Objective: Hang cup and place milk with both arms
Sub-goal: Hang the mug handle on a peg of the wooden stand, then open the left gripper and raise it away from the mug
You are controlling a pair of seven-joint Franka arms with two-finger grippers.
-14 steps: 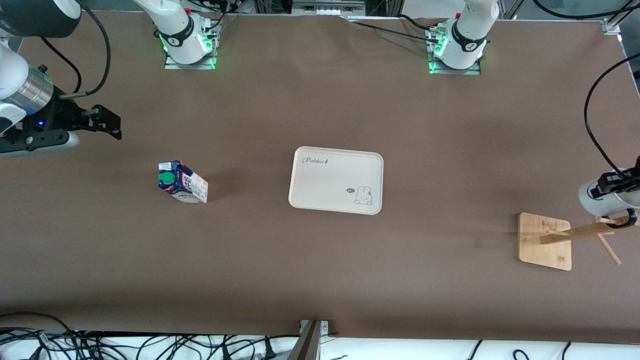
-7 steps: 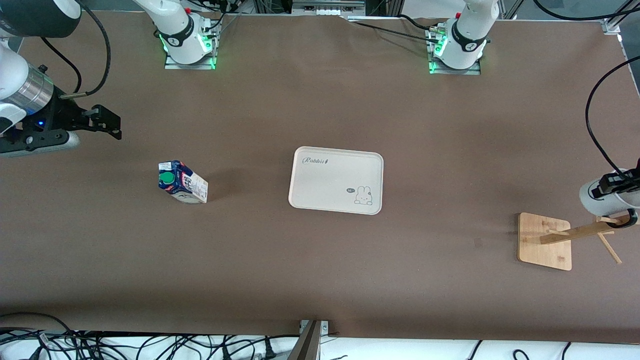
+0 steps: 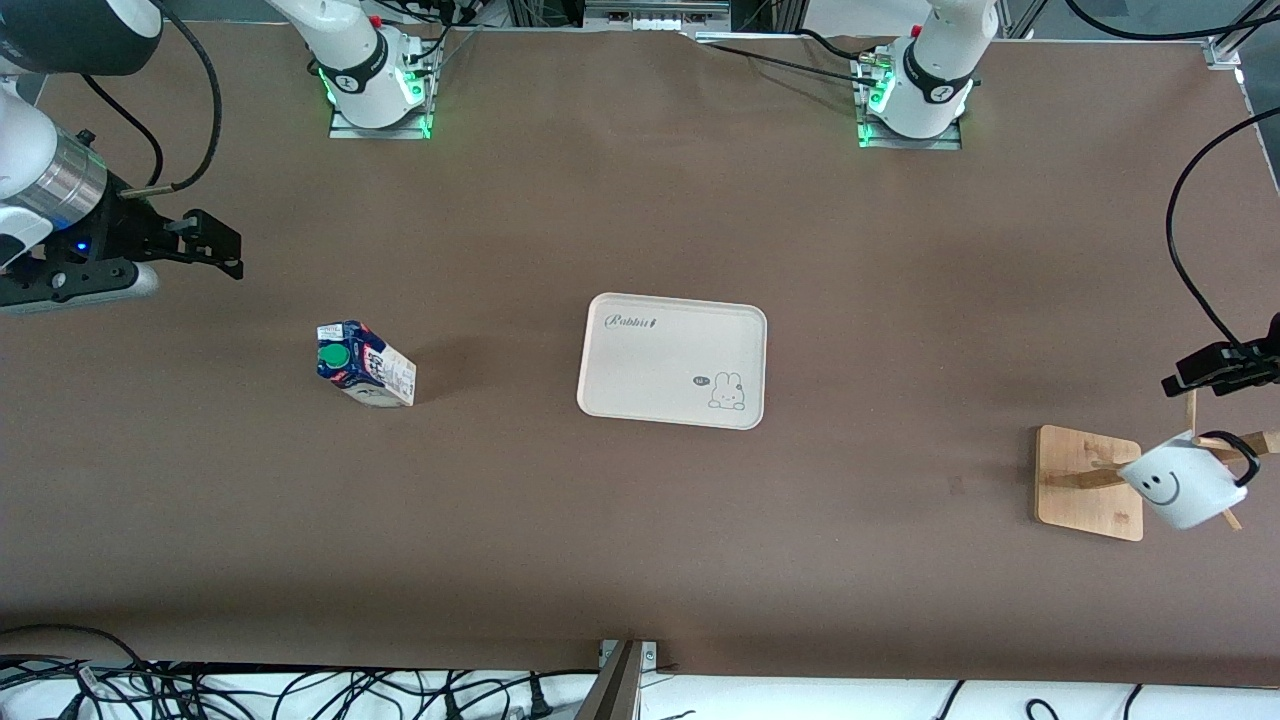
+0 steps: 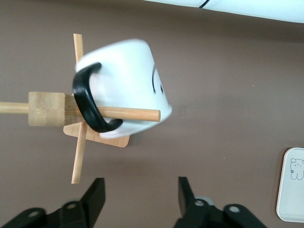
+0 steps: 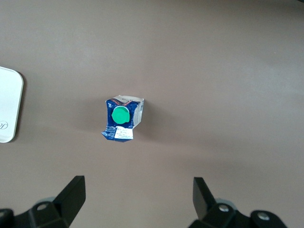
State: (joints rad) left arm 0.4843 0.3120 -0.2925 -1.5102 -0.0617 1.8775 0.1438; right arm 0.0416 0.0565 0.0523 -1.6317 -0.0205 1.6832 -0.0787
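green-capped, the milk point(image 3: 365, 364) is standing upright on the desk toward the right arm's end, almost directly beneath the right end effector point(image 5: 137, 199), which is hovering open and empty. the cup point(image 3: 1180, 486) is hanging by its handle on the rack peg point(image 4: 128, 114); the left end effector point(image 4: 140, 197) is gaping open just beside it.

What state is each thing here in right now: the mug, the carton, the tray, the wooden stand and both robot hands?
Cup: hanging by its handle on a peg, tilted.
Wooden rack: upright, holding the cup.
Milk carton: standing on the table, capped.
Tray: flat, nothing on it.
Left tool: open, above the cup.
Right tool: open, over the carton, waiting.
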